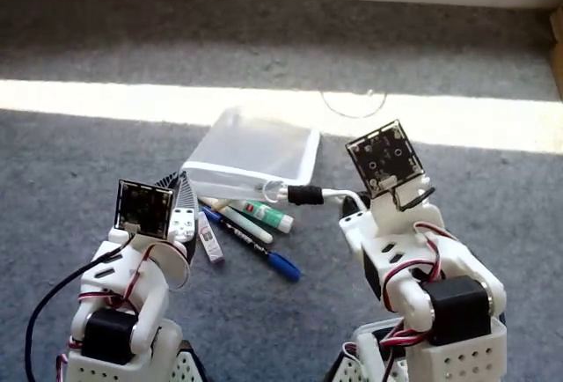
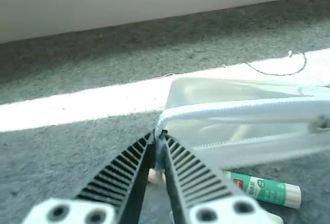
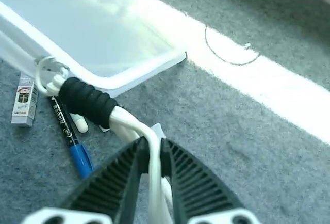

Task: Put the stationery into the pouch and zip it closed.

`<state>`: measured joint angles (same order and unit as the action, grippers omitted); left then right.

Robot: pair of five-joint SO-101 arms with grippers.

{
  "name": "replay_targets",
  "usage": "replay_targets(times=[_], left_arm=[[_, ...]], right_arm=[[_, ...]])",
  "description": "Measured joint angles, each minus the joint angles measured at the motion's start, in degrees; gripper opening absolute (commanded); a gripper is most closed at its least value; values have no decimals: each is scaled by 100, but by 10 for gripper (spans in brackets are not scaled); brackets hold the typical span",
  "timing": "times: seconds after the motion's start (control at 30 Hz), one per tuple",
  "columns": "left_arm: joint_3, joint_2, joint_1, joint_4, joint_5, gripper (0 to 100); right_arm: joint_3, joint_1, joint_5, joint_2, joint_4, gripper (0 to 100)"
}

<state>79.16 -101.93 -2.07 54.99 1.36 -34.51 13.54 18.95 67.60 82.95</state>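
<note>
Left gripper is pinching the lower-left corner of the clear, soft-sided pouch, lying mid-frame in the high view on grey carpet. Right gripper is squeezing a white cord with a black foam sleeve, ringed to the zip. Glue stick and blue-capped pen are lying loose just below the pouch; the left wrist view is showing its mouth standing open.

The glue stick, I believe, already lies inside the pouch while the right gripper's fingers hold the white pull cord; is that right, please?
Not quite: the glue stick lies outside the pouch, on the carpet beside it, as the left wrist view shows. The right gripper does hold the white pull cord in its fingers.
</note>
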Motion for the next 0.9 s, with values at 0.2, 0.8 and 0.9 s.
replay_targets(times=[0.2,0.8,0.9], left_arm=[[0,0,9,0,0,7],[141,-18,70,0,-18,168],[193,44,26,0,-18,171]], right_arm=[[0,0,0,9,0,5],[0,1152,-255,9,0,5],[18,1152,-264,9,0,5]])
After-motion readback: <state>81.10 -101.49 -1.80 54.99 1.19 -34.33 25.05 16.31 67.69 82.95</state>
